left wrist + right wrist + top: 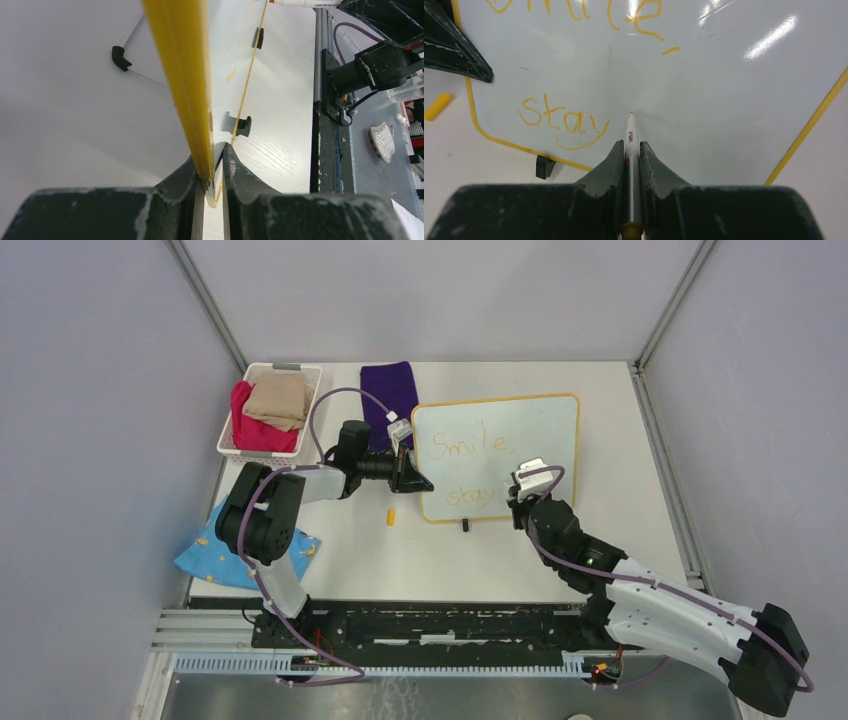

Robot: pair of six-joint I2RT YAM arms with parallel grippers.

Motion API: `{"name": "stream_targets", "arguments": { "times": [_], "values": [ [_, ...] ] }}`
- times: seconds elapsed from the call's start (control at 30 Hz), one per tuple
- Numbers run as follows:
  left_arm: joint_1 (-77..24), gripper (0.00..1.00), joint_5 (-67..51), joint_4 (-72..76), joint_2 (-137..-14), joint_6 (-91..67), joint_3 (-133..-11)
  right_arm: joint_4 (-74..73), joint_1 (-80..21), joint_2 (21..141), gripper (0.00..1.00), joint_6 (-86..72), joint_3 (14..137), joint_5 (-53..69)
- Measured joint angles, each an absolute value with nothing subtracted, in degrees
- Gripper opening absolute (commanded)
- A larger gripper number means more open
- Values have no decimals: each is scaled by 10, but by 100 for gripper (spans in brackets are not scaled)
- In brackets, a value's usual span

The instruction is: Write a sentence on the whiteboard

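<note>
White table [560,565], grey walls [100,390]; left gripper [214,167] clamps whiteboard [535,430] edge, right gripper [632,150] grips marker [631,132].

Upper left of top view: white mesh basket [258,453] holding a red cloth [255,430] with a beige cloth [280,400] on top. Purple cloth [388,388] at top centre. Blue yellow-patterned cloth [205,558] lower left. Small yellow cap-like piece [391,516] lies on the white table [450,560], centre.

Black two-finger right gripper [631,146] clamping slim white marker [630,131], tip against glossy yellow-framed whiteboard [734,125] (just right of orange handwritten word "stay" [561,122])
</note>
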State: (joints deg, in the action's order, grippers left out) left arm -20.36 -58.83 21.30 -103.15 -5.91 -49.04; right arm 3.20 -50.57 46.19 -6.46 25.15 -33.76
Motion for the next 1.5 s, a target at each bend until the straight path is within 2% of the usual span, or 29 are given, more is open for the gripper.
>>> {"name": "stream_targets", "arguments": {
  "times": [0.5,1.5],
  "values": [
    [-204,2,-588,212,-1032,-59,-491,38,-497,481,0,-66,252,-346],
    [-204,2,-589,211,-1034,-59,-493,22,-496,398,0,-124,164,-303]
  ]
}}
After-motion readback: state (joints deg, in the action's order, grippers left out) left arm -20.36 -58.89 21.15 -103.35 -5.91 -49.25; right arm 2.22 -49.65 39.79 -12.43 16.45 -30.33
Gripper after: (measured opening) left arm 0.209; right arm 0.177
